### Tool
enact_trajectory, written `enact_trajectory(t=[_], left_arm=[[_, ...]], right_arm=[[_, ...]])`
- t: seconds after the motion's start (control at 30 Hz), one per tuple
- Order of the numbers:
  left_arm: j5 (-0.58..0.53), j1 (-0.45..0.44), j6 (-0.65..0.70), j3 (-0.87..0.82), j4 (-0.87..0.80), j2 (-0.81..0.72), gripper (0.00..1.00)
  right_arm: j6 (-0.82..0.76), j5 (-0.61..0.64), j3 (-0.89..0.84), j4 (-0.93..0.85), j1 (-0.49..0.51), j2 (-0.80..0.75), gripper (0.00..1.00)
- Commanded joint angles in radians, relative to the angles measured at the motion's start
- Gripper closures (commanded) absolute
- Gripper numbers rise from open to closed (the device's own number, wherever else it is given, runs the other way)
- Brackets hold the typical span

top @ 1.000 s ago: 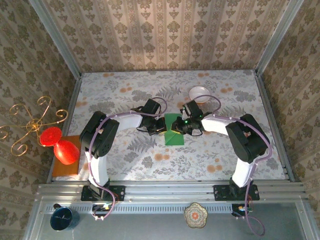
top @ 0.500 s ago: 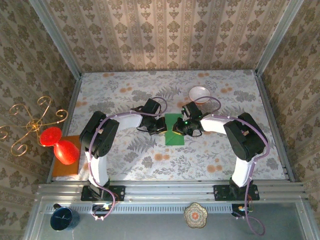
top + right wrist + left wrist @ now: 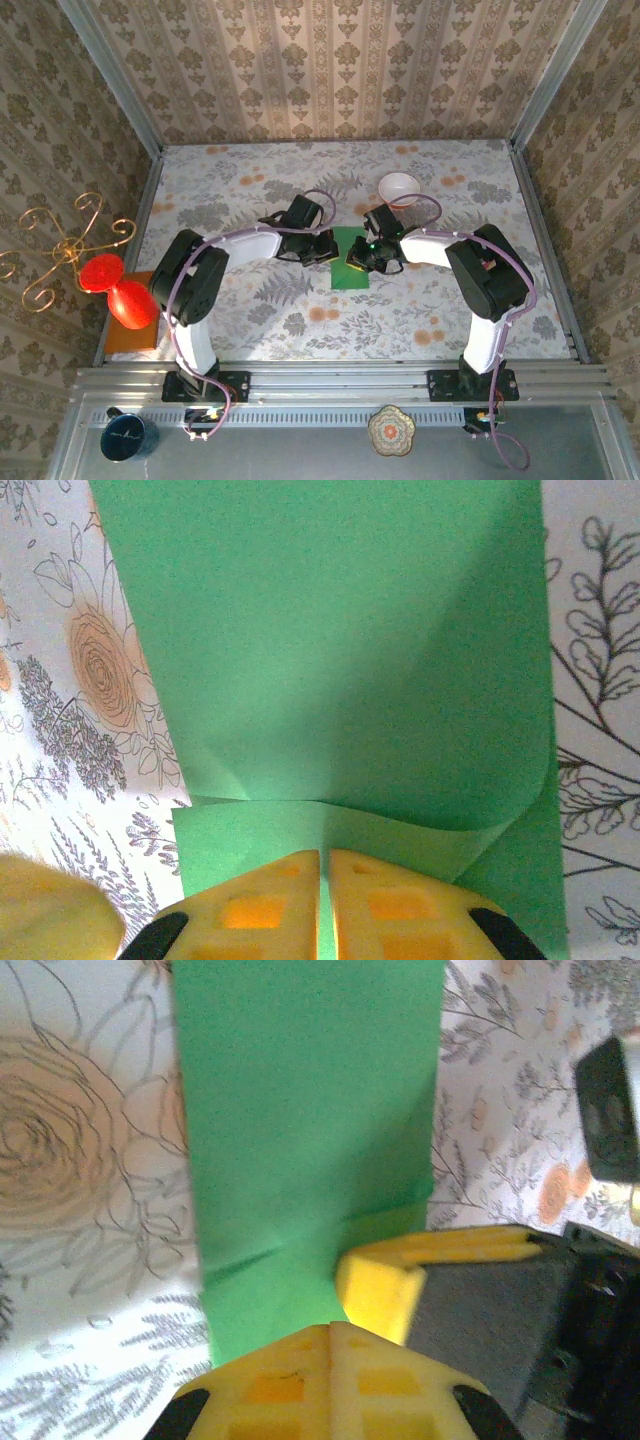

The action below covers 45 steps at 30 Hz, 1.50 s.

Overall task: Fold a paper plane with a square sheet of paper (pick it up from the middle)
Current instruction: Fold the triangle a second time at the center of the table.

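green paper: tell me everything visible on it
The paper is thin, matte, bright green and unmarked. From above it reads as a rectangle lying on the table between the left gripper and the right gripper. It is doubled over: the right wrist view shows an upper layer bowing up over a flat lower one, joined by an unpressed roll along one side. Faint creases run near the left gripper, which is shut with its tips at the paper's edge. The right gripper is slightly open at the near edge.

Right claw (image 3: 325, 872) slightly open at curled green paper (image 3: 330, 650), floral tablecloth (image 3: 90, 680) beneath
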Motion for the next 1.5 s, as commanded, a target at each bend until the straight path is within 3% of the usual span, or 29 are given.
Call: enact_trajectory(t=[0.0, 0.3, 1.47], left_arm=[[-0.008, -0.032, -0.043, -0.039, 0.019, -0.057, 0.98], [0.002, -0.115, -0.096, -0.098, 0.009, -0.06, 0.97], [-0.034, -0.077, -0.077, -0.114, -0.015, 0.018, 0.99]], right_arm=[[0.016, 0.061, -0.022, -0.053, 0.004, 0.011, 0.85], [0.025, 0.048, -0.026, -0.035, 0.002, 0.007, 0.85], [0.02, 0.047, -0.029, -0.045, -0.005, 0.003, 0.85]])
